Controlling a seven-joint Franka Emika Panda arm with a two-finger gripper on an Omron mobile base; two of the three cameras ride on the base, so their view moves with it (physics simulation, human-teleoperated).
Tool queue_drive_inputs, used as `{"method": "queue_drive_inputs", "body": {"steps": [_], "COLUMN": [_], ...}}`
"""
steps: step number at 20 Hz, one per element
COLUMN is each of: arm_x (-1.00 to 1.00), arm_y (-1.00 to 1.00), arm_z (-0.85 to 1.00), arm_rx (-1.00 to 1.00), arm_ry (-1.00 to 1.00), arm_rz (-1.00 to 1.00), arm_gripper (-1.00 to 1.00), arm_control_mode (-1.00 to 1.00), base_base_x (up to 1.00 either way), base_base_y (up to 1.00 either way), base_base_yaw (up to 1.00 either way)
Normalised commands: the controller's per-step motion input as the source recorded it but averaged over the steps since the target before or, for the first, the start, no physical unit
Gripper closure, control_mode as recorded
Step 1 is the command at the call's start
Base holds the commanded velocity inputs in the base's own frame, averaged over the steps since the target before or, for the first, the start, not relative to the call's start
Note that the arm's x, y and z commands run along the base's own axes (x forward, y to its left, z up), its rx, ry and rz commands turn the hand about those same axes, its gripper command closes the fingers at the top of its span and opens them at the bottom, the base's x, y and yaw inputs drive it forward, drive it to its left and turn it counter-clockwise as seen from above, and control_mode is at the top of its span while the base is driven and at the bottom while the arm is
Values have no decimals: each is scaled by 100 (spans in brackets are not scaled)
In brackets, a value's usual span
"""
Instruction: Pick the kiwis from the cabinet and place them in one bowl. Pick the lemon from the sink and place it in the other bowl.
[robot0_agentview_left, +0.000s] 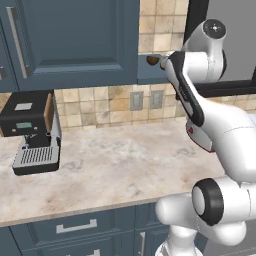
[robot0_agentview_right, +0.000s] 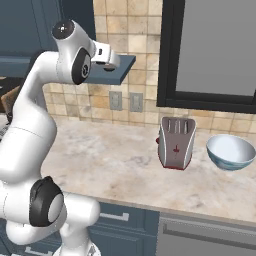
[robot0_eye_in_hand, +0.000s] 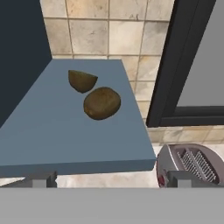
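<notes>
Two brown kiwis lie side by side on the cabinet's open blue end shelf (robot0_eye_in_hand: 65, 135): the nearer kiwi (robot0_eye_in_hand: 102, 103) is whole to the eye, the farther kiwi (robot0_eye_in_hand: 81, 80) sits just behind it. One kiwi (robot0_agentview_left: 151, 60) peeks past my forearm. My gripper (robot0_eye_in_hand: 109, 180) hovers open in front of the shelf edge, its fingertips (robot0_eye_in_hand: 41, 179) far apart with nothing between them. From the right it hangs at the shelf's (robot0_agentview_right: 120, 70) front, gripper (robot0_agentview_right: 108, 65) level with it. A light blue bowl (robot0_agentview_right: 231, 151) stands on the counter at right. The lemon, the sink and the other bowl are out of view.
A red-and-silver toaster (robot0_agentview_right: 176, 142) stands left of the bowl, below the shelf. A black coffee machine (robot0_agentview_left: 32, 132) sits at the counter's left. The cabinet door (robot0_agentview_left: 75, 40) with its bar handle is shut. A dark-framed window (robot0_agentview_right: 215, 50) adjoins the shelf on the right.
</notes>
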Motion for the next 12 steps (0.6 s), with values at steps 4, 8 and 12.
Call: {"method": "queue_drive_inputs", "body": {"steps": [4, 8, 12], "arm_x": [31, 31, 31], "arm_y": [0, 0, 0], "arm_z": [-8, -4, 0], "arm_rx": [0, 0, 0], "arm_ry": [1, 0, 0], "arm_rz": [3, 3, 1], "arm_gripper": [-100, -100, -100], "arm_control_mode": [-100, -100, -100], "base_base_x": [0, 0, 0], "base_base_y": [0, 0, 0], "base_base_yaw": [0, 0, 0]}}
